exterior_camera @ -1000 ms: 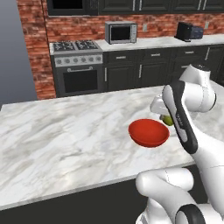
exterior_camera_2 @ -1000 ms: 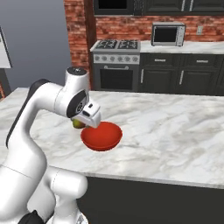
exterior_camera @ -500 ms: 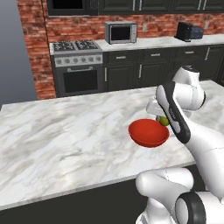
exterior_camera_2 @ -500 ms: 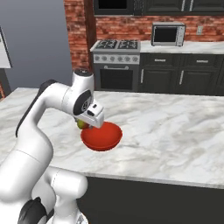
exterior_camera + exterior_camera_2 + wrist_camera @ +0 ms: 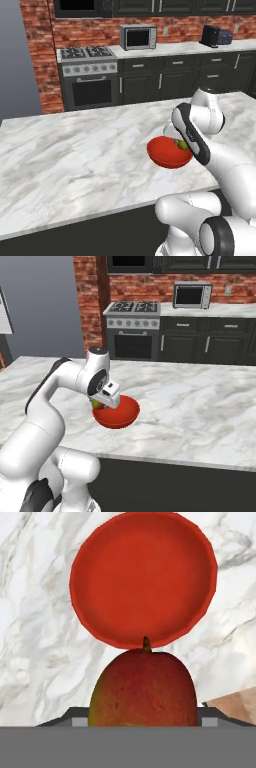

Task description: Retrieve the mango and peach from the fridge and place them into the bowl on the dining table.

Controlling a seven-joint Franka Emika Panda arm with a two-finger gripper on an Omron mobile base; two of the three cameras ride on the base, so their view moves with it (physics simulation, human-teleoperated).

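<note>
Claw (image 5: 142, 724) clenched on mango (image 5: 143, 688), hanging just above near rim of red bowl (image 5: 144, 577). Bowl sits on white grey-veined marble worktop (image 5: 65, 160); behind it brick wall, dark cabinets, stove (image 5: 89, 75) & microwave (image 5: 138, 36).

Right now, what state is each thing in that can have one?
mango: held in the gripper, above the table beside the bowl, not yet in it.
gripper: shut on the mango.
bowl: upright on the table, nothing in it.
oven: door shut.
microwave: door shut.
</note>
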